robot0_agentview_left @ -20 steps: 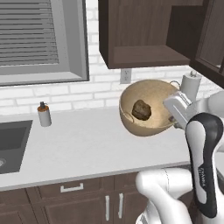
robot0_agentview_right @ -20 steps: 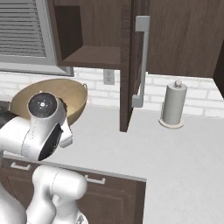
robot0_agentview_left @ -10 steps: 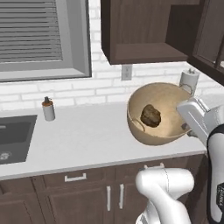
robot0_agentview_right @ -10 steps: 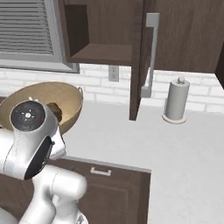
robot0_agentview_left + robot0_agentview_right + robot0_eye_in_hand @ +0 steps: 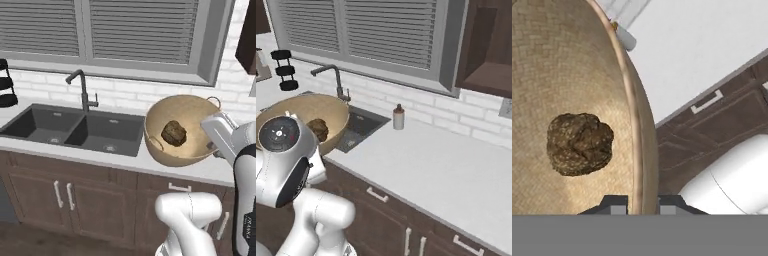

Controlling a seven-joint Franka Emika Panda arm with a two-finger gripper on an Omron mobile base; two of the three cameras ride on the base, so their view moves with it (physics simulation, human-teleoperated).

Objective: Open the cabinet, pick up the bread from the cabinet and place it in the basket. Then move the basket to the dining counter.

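Tan basket (image 5: pixel 186 131) with the bread (image 5: pixel 174 133) inside, gripped at its rim beside the sink (image 5: pixel 75 127).

The gripper (image 5: pixel 643 206) is clamped on the basket's rim, one fingertip (image 5: pixel 617 209) inside the wall and the other outside, as the hand view shows. The dark-brown bread lies on the basket's inner wall, near the middle. In the left base view the basket sits tilted over the white counter (image 5: pixel 215 172) edge, just right of the dark double sink and its faucet (image 5: pixel 82 90). In the right base view the basket (image 5: pixel 303 115) shows behind the arm, with a small bottle (image 5: pixel 399 117) on the counter near the sink's far corner and the open cabinet (image 5: pixel 487 47) at upper right.
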